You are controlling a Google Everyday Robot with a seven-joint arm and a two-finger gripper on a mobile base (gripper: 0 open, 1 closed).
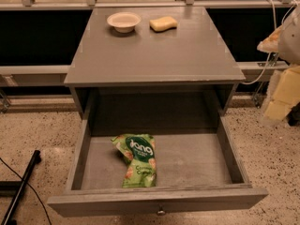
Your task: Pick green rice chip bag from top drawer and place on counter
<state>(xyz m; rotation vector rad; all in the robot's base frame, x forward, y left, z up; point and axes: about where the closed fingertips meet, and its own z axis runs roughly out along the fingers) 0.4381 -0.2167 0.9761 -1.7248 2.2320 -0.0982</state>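
Observation:
The green rice chip bag [137, 160] lies flat on the floor of the top drawer [197, 161], left of centre and close to the front panel. The drawer is pulled fully open, with its small knob [161, 212] on the front. The counter [154, 50] is the grey top of the cabinet above it. My gripper [280, 95] hangs at the far right edge of the view, beside the cabinet and above the floor. It is well away from the bag and nothing shows in it.
A white bowl [123, 21] and a yellow sponge [163, 23] sit at the back of the counter. A black bar [21, 186] lies on the speckled floor at lower left. A railing and cables run behind the cabinet.

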